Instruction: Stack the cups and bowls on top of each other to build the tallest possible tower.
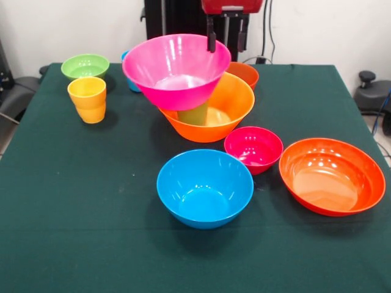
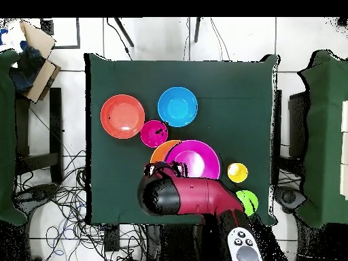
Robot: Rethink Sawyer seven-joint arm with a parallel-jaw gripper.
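The big pink bowl [image 1: 177,70] [image 2: 194,160] sits tilted on a green cup [image 1: 194,115] that stands inside the big orange bowl [image 1: 211,113] [image 2: 162,151]. My gripper [image 1: 226,38] hangs at the pink bowl's far rim with its jaws apart, one finger [image 1: 211,38] over the bowl's inside and the other behind the rim. In the overhead view the arm [image 2: 194,196] hides the gripper. The medium blue bowl [image 1: 204,187] [image 2: 177,107], small magenta bowl [image 1: 253,148] [image 2: 154,133] and wide red-orange bowl [image 1: 332,175] [image 2: 122,116] stand loose in front.
The yellow-orange cup [image 1: 88,99] [image 2: 237,172] and small green bowl [image 1: 85,65] [image 2: 247,202] stand at the far left in the front view. A blue cup [image 1: 129,82] and the small orange-red bowl [image 1: 245,73] peek out behind the pile.
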